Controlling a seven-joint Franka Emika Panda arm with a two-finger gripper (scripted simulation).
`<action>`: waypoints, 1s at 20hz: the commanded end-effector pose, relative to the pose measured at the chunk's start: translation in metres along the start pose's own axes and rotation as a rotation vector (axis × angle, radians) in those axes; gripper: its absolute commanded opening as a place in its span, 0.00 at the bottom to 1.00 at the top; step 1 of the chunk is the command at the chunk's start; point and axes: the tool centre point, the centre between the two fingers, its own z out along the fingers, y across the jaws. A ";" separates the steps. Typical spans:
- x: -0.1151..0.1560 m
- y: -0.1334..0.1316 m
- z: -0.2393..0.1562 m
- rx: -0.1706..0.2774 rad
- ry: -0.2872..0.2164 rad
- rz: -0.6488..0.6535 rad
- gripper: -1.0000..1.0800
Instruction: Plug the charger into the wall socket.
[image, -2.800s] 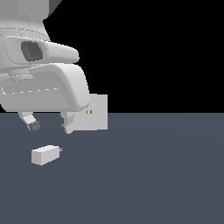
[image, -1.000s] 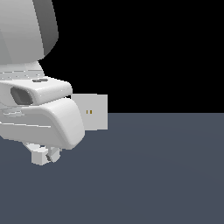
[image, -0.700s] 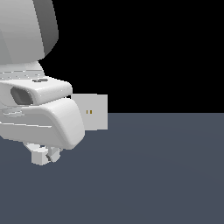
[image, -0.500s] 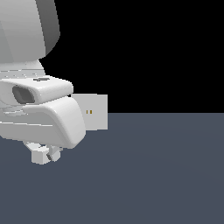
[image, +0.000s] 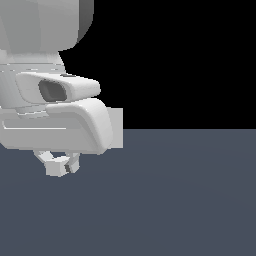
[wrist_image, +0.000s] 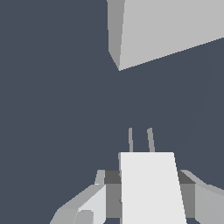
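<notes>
Pincer (wrist_image: 146, 199) clamped on charger (wrist_image: 151, 188), fingers pressed on both sides. Charger lifted clear of the table (image: 190, 200), prongs (wrist_image: 141, 140) pointing toward the wall socket (wrist_image: 170, 30), gap remaining. Exterior view: socket mostly hidden behind arm.

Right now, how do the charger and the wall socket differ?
The charger is a small block clamped between the fingers; the wall socket is a much larger flat plate standing free. The charger has two grey prongs aimed towards the socket; no socket slots show. Both are plain white.
</notes>
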 end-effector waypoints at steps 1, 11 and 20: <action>0.004 0.007 -0.006 0.015 0.002 -0.038 0.00; 0.024 0.032 -0.030 0.071 0.006 -0.189 0.00; 0.039 0.047 -0.044 0.107 0.005 -0.283 0.00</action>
